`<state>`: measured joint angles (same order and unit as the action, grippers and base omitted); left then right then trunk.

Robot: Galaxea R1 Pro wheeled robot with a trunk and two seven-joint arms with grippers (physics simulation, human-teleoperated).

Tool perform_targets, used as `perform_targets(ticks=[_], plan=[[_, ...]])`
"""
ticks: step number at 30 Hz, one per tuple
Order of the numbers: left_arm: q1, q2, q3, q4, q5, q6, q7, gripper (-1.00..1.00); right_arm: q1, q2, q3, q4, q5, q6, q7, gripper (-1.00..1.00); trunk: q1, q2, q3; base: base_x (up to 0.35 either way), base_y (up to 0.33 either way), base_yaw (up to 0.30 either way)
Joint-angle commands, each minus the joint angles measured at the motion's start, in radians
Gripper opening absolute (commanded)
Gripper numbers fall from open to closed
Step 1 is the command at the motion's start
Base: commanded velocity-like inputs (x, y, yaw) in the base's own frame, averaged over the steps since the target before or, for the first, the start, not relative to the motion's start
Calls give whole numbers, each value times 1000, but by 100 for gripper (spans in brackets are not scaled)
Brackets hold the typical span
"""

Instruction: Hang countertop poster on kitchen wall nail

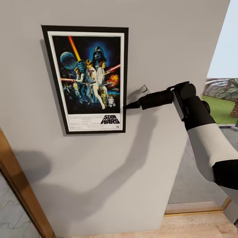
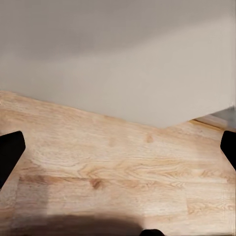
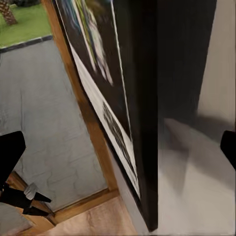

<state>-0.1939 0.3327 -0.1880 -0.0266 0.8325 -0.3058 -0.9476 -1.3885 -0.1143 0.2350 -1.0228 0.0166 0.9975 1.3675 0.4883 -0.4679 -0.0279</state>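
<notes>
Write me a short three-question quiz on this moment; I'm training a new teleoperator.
1. True or false: the framed portrait Star Wars poster lies flat on the wooden floor.
2. Multiple choice: the black right gripper is at the poster's A) top edge B) right edge C) left edge.
3. Fill in: the left wrist camera looks down at the floor and the base of the plain light grey ____.

Key: 1 false, it is up against the wall; 2 B; 3 wall.
</notes>
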Motion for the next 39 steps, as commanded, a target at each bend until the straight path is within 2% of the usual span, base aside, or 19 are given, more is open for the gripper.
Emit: perform_targets(ticks=[1,8,20,25,28,29,31,32,36,38,39], plan=[[-1,0,-8,1,7,-6,-2,100,-1,-1,1,0,2,9,4,100,0,-2,-2,-284,0,0],[-1,0,-8,1,7,-6,-2,100,-1,-1,1,0,1,8,5,100,0,-2,-2,-298,0,0],[-1,0,-8,1,7,-6,-2,100,0,-1,1,0,-2,7,5,100,0,-2,-2,-158,0,0],[-1,1,-8,1,7,-6,-3,100,48,-1,2,-45,-2,4,16,100,0,-2,-2,-84,0,0],[-1,1,-8,1,7,-6,-3,100,116,-1,2,-128,-2,3,25,100,0,-2,-2,-24,0,0],[-1,2,-8,1,7,-6,-3,100,193,-2,2,-198,-1,2,29,100,0,-2,-2,-10,0,0],[-1,2,-8,1,7,-6,-3,100,258,-2,2,-245,0,1,31,100,0,-2,-2,-7,0,0],[-1,2,-8,1,7,-6,-3,100,370,-3,1,-310,2,-24,32,100,0,-2,-2,-3,0,0],[-1,3,-8,1,7,-6,-2,100,532,-6,1,-359,4,-118,32,100,0,-2,-2,-2,0,0],[-1,3,-8,1,7,-6,-2,100,805,-31,-3,-376,8,-300,22,100,0,-2,-2,0,0,0],[-1,3,-8,1,7,-6,-2,100,899,-36,-23,-369,9,-368,15,100,0,-2,-2,0,0,0]])
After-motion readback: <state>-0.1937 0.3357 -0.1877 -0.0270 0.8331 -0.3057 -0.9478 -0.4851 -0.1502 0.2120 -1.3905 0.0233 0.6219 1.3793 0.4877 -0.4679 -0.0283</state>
